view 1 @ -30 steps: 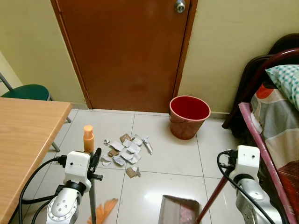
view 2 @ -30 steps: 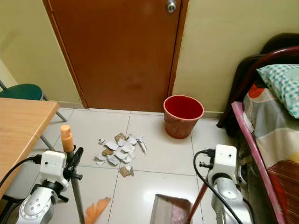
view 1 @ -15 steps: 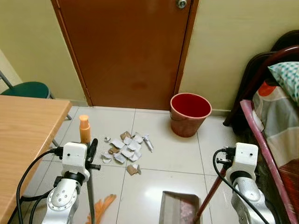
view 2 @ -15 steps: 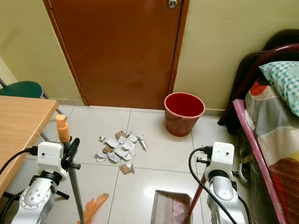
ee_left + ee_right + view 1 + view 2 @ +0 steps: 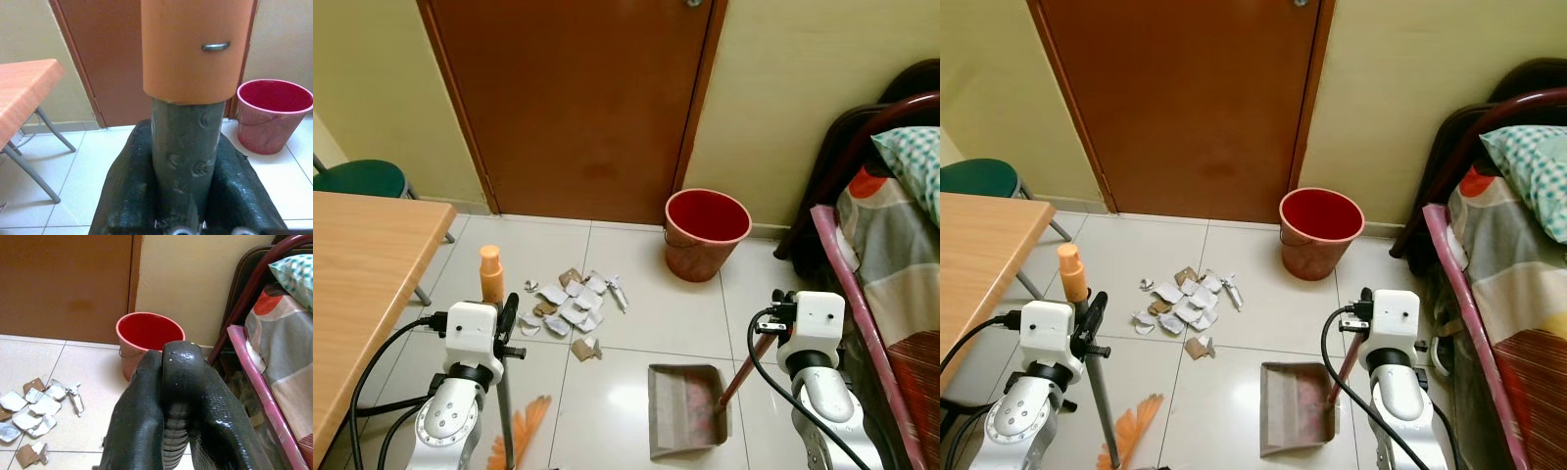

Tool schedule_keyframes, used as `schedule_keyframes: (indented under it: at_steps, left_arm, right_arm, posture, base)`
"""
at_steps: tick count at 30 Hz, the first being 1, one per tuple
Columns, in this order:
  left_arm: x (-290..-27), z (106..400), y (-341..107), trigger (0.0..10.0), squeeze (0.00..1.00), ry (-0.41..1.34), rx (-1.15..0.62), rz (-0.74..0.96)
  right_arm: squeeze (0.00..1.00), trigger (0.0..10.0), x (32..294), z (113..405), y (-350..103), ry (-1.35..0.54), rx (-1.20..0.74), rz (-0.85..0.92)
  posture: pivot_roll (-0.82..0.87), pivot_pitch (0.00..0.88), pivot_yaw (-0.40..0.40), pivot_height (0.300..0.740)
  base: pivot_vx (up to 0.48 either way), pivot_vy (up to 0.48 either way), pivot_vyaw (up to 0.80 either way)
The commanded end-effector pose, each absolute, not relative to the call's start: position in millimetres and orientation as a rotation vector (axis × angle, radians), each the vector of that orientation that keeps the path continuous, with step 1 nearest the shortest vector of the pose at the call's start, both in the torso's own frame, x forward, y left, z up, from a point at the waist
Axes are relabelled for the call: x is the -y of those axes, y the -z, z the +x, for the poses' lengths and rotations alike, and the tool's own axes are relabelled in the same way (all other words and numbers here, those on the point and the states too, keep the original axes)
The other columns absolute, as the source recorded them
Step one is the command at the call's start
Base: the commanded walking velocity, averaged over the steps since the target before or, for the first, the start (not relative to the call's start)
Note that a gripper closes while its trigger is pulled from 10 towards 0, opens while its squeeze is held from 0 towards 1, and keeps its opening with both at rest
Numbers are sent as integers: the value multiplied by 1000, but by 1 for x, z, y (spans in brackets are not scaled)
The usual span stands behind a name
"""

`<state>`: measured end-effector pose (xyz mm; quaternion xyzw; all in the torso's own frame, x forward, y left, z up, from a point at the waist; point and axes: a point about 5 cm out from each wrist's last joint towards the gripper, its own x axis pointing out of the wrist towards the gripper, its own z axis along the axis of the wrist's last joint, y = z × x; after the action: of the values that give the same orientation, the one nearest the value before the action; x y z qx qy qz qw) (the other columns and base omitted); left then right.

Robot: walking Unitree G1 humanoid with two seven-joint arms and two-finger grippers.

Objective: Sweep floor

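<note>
- Left gripper: its two black fingers are closed tight around the grey shaft of the broom, just below the orange cap at the shaft's top end. The shaft stands near upright at the robot's lower left, and the orange bristles rest on the tiled floor at its foot.
- Right gripper: its fingers are clamped on the black grip at the top of the dustpan handle, a red rod that slants down and toward the robot's left.
- Dustpan: a grey pan lying flat on the tiles between the two arms, nearer the right one, with its open mouth toward the robot's left.
- Litter: a loose cluster of white and brown paper scraps on the floor ahead of the left arm, apart from the dustpan and the bristles.
- Red bucket: upright on the floor by the door frame, beyond the dustpan.
- Surroundings: brown door straight ahead; wooden table and a green chair to the left; bed with patterned bedding to the right.
</note>
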<state>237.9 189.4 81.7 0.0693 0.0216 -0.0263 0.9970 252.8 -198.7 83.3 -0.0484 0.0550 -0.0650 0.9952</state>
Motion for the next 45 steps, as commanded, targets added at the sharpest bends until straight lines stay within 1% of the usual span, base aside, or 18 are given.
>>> schedule_keyframes:
  at_steps: [1, 11, 18, 22, 29, 31, 34, 36, 37, 38, 40, 42, 43, 45]
  left_arm:
    - [-192, 237, -85, 10000, 0, 42, -25, 144]
    - [-191, 242, -87, 10000, 0, 57, -17, 151]
    - [-191, 243, -87, 10000, 0, 64, -17, 151]
    - [-192, 241, -85, 10000, 0, 45, -24, 144]
    - [-195, 234, -80, 10000, 0, 13, -36, 152]
    - [-196, 234, -80, 10000, 0, 8, -31, 147]
    - [-198, 234, -83, 10000, 0, -5, -24, 160]
    - [-198, 234, -84, 10000, 0, -2, -22, 157]
    - [-199, 233, -85, 10000, 0, 0, -20, 153]
    - [-199, 231, -86, 10000, 0, 1, -12, 149]
    - [-200, 228, -87, 10000, 0, 1, -9, 150]
    - [-200, 223, -84, 10000, 0, 4, -12, 152]
    - [-199, 222, -84, 10000, 0, 9, -12, 153]
    - [-198, 222, -84, 10000, 0, 15, -12, 154]
  right_arm:
    - [0, 10000, 200, 254, -84, 130, -99, -100]
    - [0, 10000, 201, 263, -89, 125, -64, -78]
    - [0, 10000, 197, 264, -80, 120, -97, -5]
    - [0, 10000, 198, 262, -71, 143, -137, -11]
    - [0, 10000, 203, 261, -68, 179, -157, -23]
    - [0, 10000, 202, 260, -68, 175, -162, -24]
    - [0, 10000, 196, 257, -70, 146, -158, -73]
    - [0, 10000, 189, 254, -73, 95, -140, -47]
    - [0, 10000, 189, 253, -73, 101, -142, -47]
    - [0, 10000, 191, 249, -73, 154, -155, -39]
    - [0, 10000, 192, 246, -74, 174, -146, -33]
    - [0, 10000, 194, 240, -70, 181, -189, 29]
    - [0, 10000, 194, 238, -68, 158, -205, 50]
    - [0, 10000, 194, 238, -68, 126, -186, 24]
  posture:
    - [76, 152, -33, 740]
    - [65, 139, -9, 740]
    - [64, 137, -6, 740]
    - [69, 142, -3, 740]
    - [70, 134, -7, 740]
    - [71, 132, -9, 740]
    - [71, 123, -12, 740]
    - [68, 118, -12, 740]
    - [68, 118, -12, 740]
    - [65, 116, -13, 740]
    - [65, 115, -14, 740]
    - [65, 116, -18, 740]
    - [65, 116, -18, 740]
    - [65, 118, -18, 740]
  base:
    - [0, -319, 0]
    - [0, -330, 0]
    - [0, -334, 0]
    - [0, 0, 0]
    - [0, 0, 0]
    - [0, 0, 0]
    - [0, 0, 0]
    - [0, 0, 0]
    - [0, 0, 0]
    - [0, 0, 0]
    - [0, 0, 0]
    - [266, 0, 0]
    - [277, 0, 0]
    - [390, 0, 0]
